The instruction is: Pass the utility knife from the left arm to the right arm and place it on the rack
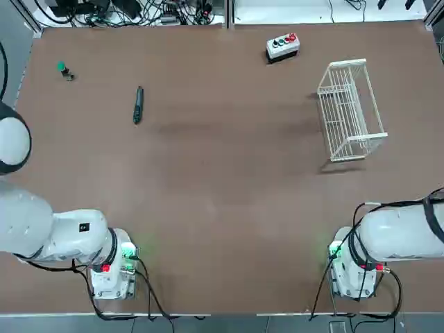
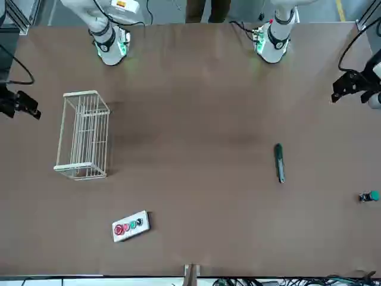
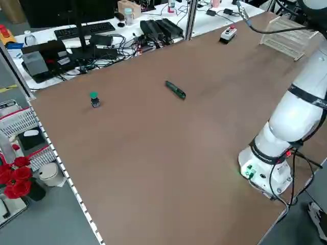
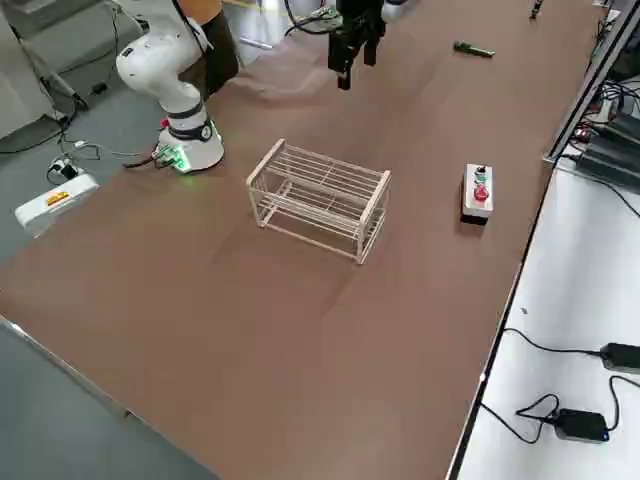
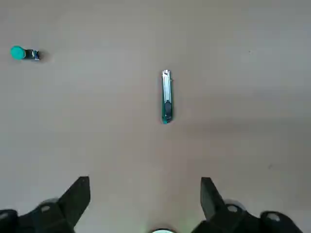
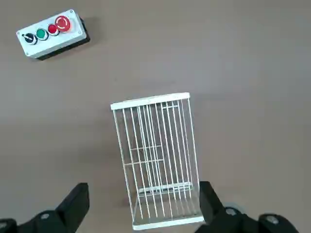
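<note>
1. Nothing of the task had yet been done: the utility knife (image 1: 138,105) lay flat on the brown table (image 1: 222,208), on the far left side and well apart from both arms.
2. The left hand (image 5: 145,204) hung above the table with its fingers spread wide and empty, the knife lying ahead of it in its wrist view.
3. The right hand (image 6: 143,206) hovered released and empty over the rack (image 1: 347,111), which stood on the far right side of the table.
4. A grey button box (image 1: 283,46) sat at the far edge, left of the rack, and a small green-topped object (image 1: 64,69) lay left of the knife.
5. The step in hand looked like the first reach.
6. Next, the left hand probably needed to descend over the knife, straddle its slim body across the width, and clench before lifting.
</note>
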